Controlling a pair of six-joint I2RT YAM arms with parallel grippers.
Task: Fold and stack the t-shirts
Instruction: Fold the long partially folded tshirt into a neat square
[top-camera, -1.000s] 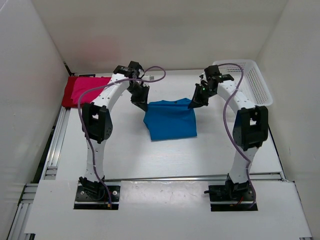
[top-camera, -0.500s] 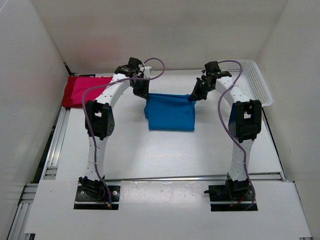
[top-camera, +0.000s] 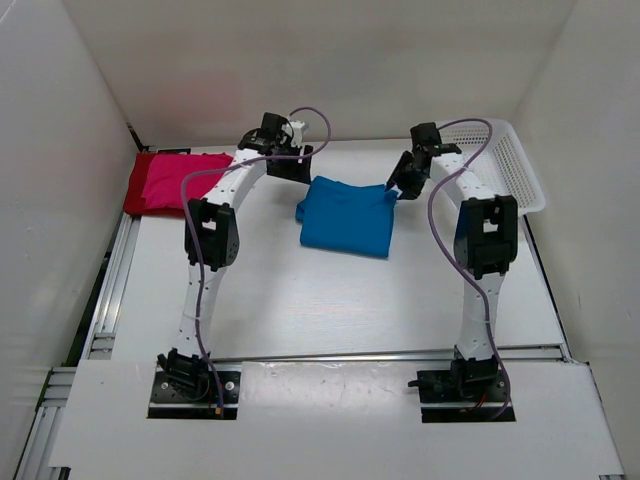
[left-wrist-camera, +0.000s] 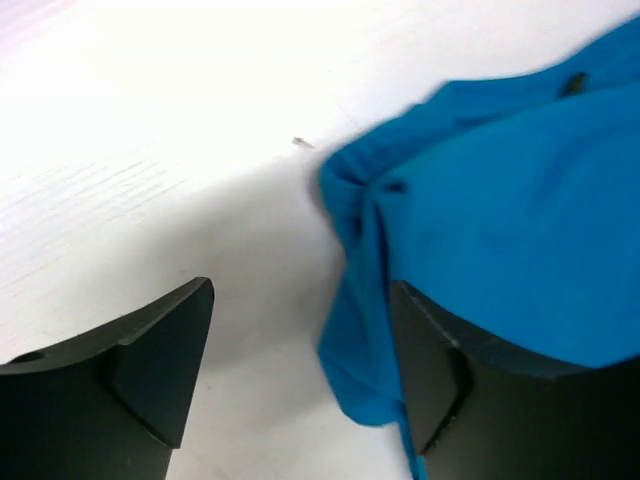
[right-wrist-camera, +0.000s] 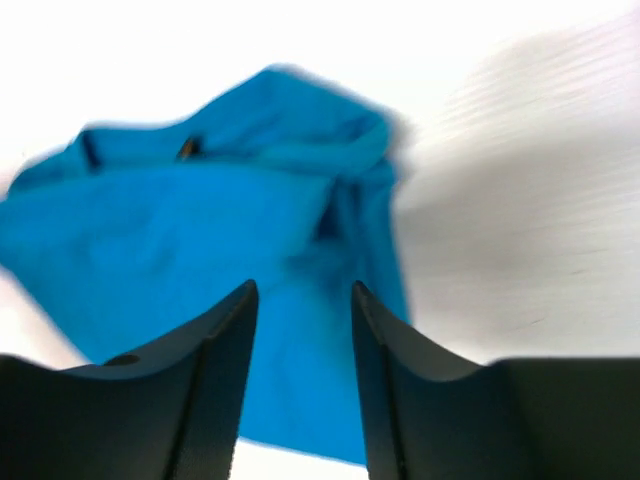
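The blue t-shirt (top-camera: 345, 215) lies folded into a rough rectangle on the white table (top-camera: 300, 300), between the two arms. My left gripper (top-camera: 297, 168) hangs at its back left corner, jaws wide open; in the left wrist view the shirt's bunched edge (left-wrist-camera: 500, 200) droops beside the right finger (left-wrist-camera: 450, 390), and the left gripper (left-wrist-camera: 300, 330) grips nothing. My right gripper (top-camera: 404, 186) is over the back right corner, open, with blue cloth (right-wrist-camera: 200, 230) showing through the gap of the right gripper (right-wrist-camera: 303, 300). The pink t-shirt (top-camera: 185, 175) rests on the dark red one (top-camera: 138, 195) at the back left.
A white mesh basket (top-camera: 515, 165) stands at the back right corner. White walls close in the table at the left, back and right. Metal rails (top-camera: 110, 290) run along the left edge, and another rail crosses in front of the arm bases.
Both grippers carried the blue shirt's edge toward the back, then opened and let it go. The shirt now lies flat, a little further back.
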